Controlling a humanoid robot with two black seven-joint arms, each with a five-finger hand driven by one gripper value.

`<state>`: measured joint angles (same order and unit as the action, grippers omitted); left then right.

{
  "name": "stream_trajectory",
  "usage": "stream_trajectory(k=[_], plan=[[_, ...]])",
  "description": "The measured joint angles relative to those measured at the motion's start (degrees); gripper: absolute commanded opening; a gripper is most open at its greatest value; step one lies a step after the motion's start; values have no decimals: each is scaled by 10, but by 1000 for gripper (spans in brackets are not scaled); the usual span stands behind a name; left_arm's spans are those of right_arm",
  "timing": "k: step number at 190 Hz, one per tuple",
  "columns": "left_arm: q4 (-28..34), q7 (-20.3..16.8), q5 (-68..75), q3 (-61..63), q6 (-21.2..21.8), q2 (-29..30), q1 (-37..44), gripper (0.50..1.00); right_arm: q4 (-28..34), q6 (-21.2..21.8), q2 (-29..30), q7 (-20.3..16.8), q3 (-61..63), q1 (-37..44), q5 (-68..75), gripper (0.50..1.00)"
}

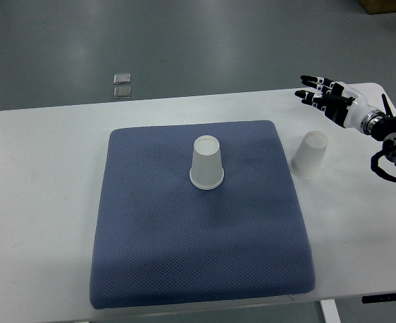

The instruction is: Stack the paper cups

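One white paper cup [206,162] stands upside down near the middle of the blue mat [198,256]. A second white paper cup [310,154] stands upside down on the white table, just right of the mat. My right hand [319,92] hovers above the table's far right part, behind the second cup and apart from it. Its fingers are spread and it holds nothing. My left arm does not show.
The white table [43,168] carries the mat. Its far edge runs just behind my right hand. Two small grey squares [122,85] lie on the floor beyond the table.
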<state>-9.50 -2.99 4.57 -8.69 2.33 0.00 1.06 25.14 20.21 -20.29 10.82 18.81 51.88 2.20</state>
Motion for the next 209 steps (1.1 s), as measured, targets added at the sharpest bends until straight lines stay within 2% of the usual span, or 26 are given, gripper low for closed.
stream_trajectory(k=[209], plan=[[4,-4,-1,-2,1,0,1,1000,-2,1,-6,1,9,-1,1,919]])
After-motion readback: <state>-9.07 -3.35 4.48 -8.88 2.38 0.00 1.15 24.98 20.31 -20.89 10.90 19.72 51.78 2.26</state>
